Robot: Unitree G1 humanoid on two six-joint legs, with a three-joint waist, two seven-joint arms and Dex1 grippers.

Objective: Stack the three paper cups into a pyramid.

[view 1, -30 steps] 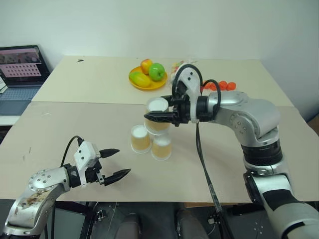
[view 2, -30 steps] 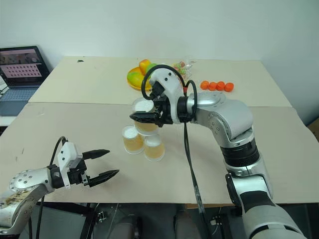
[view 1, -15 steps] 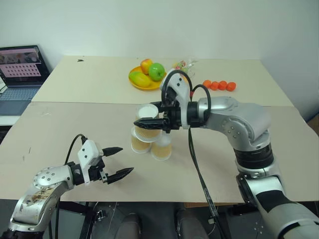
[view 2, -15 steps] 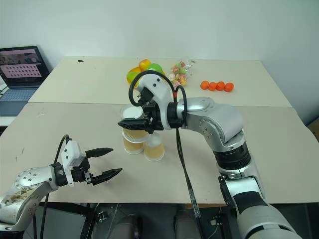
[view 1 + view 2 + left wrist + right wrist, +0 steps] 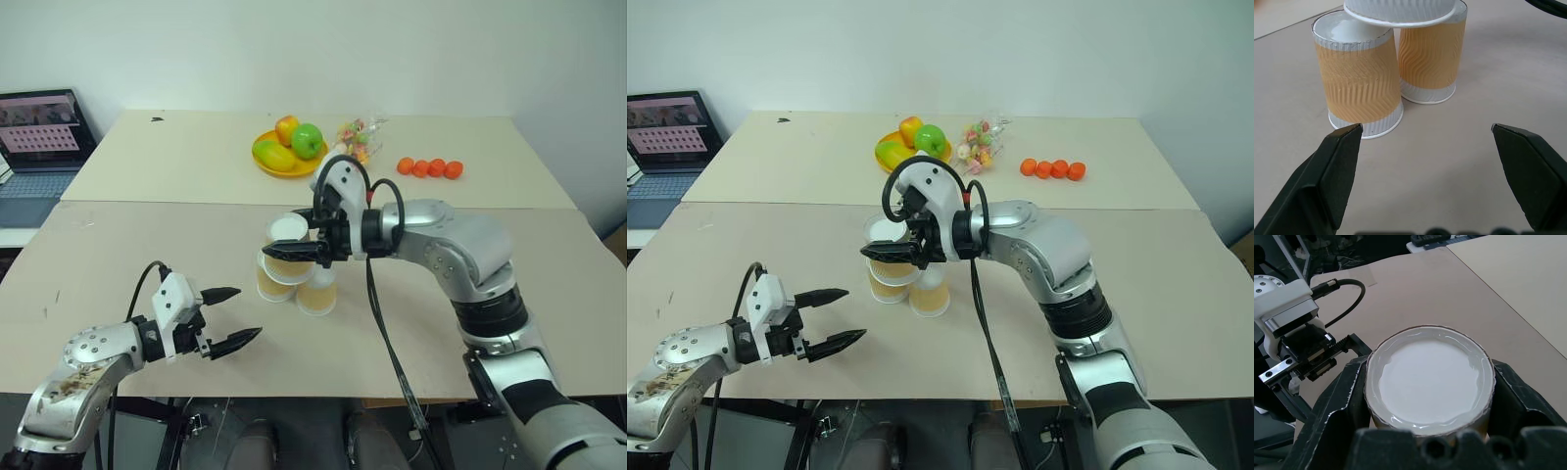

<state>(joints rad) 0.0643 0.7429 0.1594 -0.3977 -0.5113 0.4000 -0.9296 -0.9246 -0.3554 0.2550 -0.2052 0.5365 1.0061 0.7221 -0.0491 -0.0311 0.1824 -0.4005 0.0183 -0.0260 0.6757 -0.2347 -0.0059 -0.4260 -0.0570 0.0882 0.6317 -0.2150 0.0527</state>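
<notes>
One paper cup (image 5: 287, 238) clenched in right claw (image 5: 291, 252), seemingly atop two others (image 5: 295, 284).

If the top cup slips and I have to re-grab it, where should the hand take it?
Take the top cup across its ribbed side wall, just under the white upturned base, coming in level from the right as the right hand does now. It is upside down and tapered, and the two lower cups block any low approach.
</notes>
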